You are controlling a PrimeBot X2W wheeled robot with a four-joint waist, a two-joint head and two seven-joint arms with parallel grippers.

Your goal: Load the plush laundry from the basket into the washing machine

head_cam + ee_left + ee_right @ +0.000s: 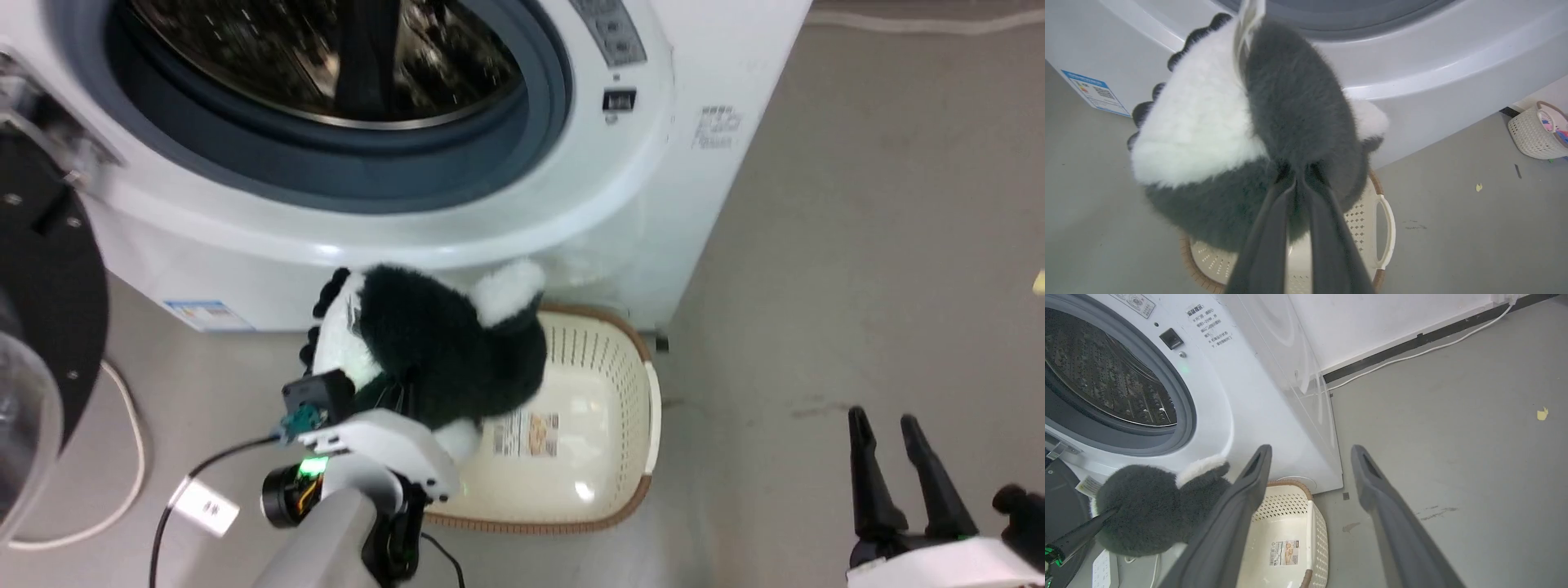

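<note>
Clamping the plush laundry [441, 351], the left claw [1298, 178] hangs over the basket [624, 384] on grey floor [857, 245]; right claw [882, 418] gapes open.

Left gripper [1299, 179] tips buried in plush [1290, 102] fur, contact not visible. Plush hides most of basket [1359, 216] in left wrist view. Head view: drum [245, 49] cut by top edge and blurred; door [41, 269] cut at left edge. Basket label [526, 433] text too small to read.

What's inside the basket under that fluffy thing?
A label on the basket's bare bottom. The plush laundry, held by the left gripper, covers the basket's left part.
</note>
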